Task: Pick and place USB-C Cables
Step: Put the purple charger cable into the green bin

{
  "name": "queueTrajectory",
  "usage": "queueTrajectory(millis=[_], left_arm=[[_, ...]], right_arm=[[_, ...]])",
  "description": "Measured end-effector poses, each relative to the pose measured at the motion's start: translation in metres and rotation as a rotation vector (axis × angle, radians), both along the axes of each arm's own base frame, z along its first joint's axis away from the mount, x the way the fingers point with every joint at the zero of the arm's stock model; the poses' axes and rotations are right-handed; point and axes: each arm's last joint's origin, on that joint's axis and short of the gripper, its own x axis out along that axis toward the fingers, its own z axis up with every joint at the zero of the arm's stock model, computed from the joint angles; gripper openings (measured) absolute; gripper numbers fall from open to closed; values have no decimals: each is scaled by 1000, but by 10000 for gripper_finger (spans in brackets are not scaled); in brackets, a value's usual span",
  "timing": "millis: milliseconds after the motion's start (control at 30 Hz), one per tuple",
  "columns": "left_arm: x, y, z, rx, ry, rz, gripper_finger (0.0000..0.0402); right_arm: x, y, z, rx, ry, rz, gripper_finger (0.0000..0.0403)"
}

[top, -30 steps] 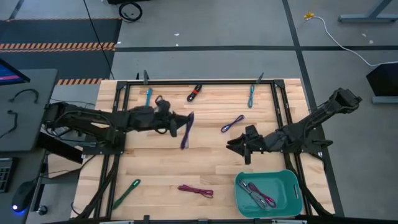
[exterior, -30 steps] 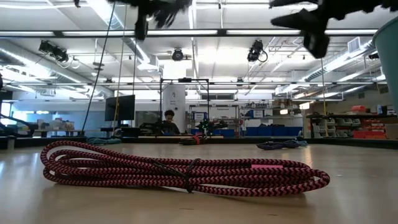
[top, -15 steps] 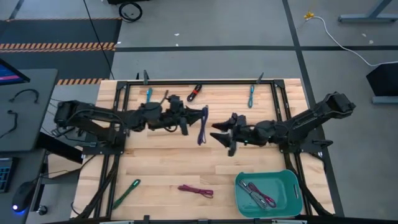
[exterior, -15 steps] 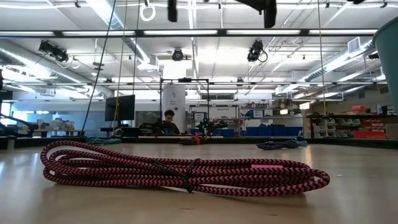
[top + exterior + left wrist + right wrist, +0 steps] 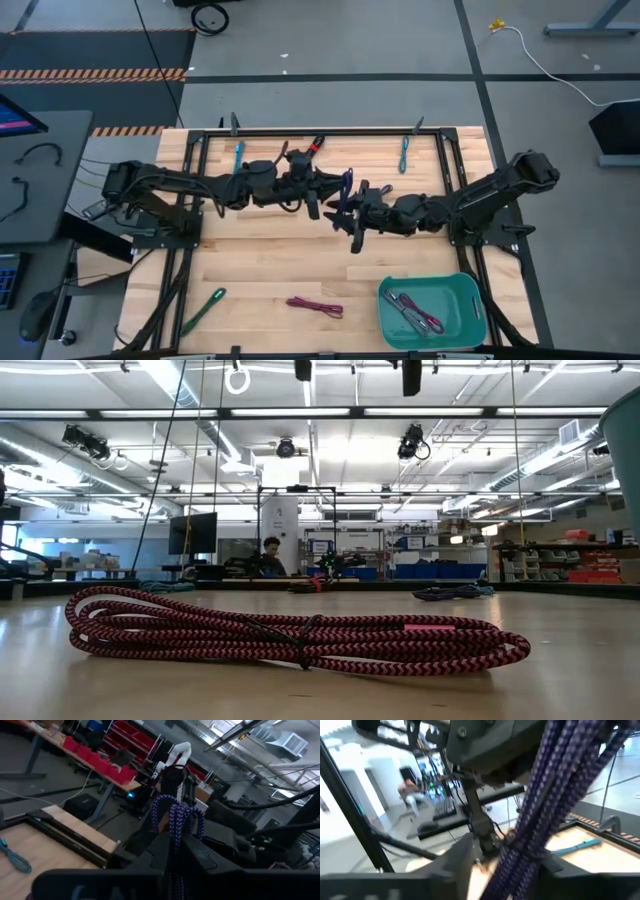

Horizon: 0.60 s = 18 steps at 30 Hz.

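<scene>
Above the middle of the table [image 5: 260,262], left gripper [image 5: 333,192] and right gripper [image 5: 347,208] nose to nose, a purple cable [image 5: 345,188] between them. Left fingers pinched on the upper part of the bundle, loops standing up past the fingertips in the left wrist view [image 5: 175,817]. Right fingers spread to either side of the same bundle, which crosses the right wrist view [image 5: 545,805] as a thick slanting band; cannot tell whether they touch it. From above, bundle's long axis roughly along the far-to-near line of the table, slightly slanted.

Farther out: teal cable [image 5: 239,153] and red-black cable [image 5: 314,147] near the far edge behind the left arm, another teal cable [image 5: 404,153] far right. Green cable [image 5: 204,309] near the front left corner. Magenta cable [image 5: 315,307] at front centre, lying lengthwise across the low view [image 5: 290,630]. Teal bin [image 5: 475,300] at front right, with more cables [image 5: 413,311] inside.
</scene>
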Motion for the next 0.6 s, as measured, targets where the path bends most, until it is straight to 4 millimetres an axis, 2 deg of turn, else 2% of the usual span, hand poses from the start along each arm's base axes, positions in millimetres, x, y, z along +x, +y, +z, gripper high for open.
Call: queueTrajectory(millis=[167, 367, 600], left_arm=[[-1, 0, 2, 73, 15, 6, 53], [0, 3, -8, 107, 112, 14, 110], [-1, 5, -26, 113, 297, 20, 166]], right_arm=[[-12, -4, 10, -26, 29, -12, 19], [-34, -12, 18, -3, 129, -82, 25], [-74, -5, 30, 75, 216, -32, 16]])
